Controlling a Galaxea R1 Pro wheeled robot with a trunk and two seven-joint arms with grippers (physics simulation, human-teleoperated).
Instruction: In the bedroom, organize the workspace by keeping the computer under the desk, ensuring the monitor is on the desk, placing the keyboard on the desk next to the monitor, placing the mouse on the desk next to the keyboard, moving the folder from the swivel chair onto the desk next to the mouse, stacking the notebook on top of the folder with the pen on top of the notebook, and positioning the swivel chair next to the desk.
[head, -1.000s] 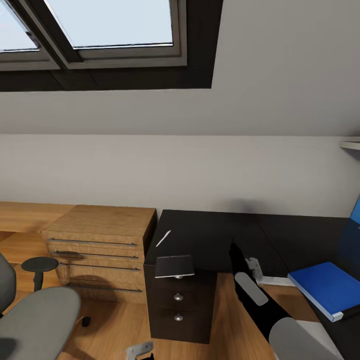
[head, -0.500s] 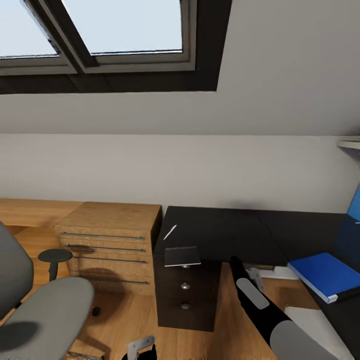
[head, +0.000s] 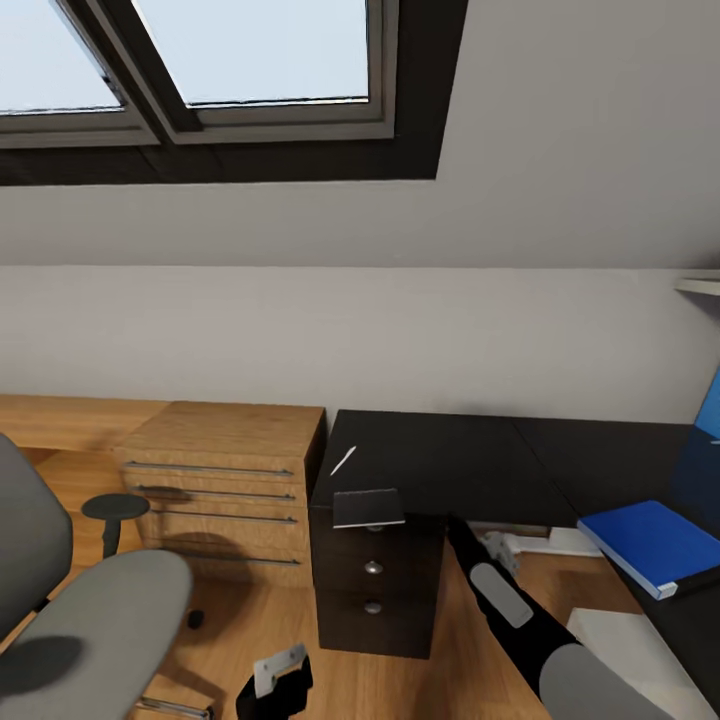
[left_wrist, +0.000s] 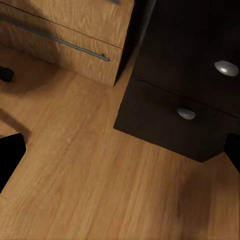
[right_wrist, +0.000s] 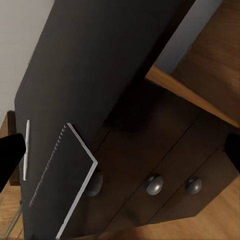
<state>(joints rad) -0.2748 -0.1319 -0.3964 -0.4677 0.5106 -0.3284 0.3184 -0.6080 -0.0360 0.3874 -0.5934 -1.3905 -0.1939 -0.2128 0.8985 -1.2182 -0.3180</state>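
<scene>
Head view: one notebook (head: 368, 507) overhangs the black counter (head: 440, 465) edge, one white pen (head: 342, 460) behind it, one blue folder (head: 652, 545) rightward, one swivel chair (head: 85, 620) left.
Wrist views: both jaws spread wide, empty; three drawer knobs (right_wrist: 154, 184).

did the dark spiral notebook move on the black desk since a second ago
No. The dark spiral notebook still overhangs the black desk edge beside the white pen; the camera shifted.
</scene>
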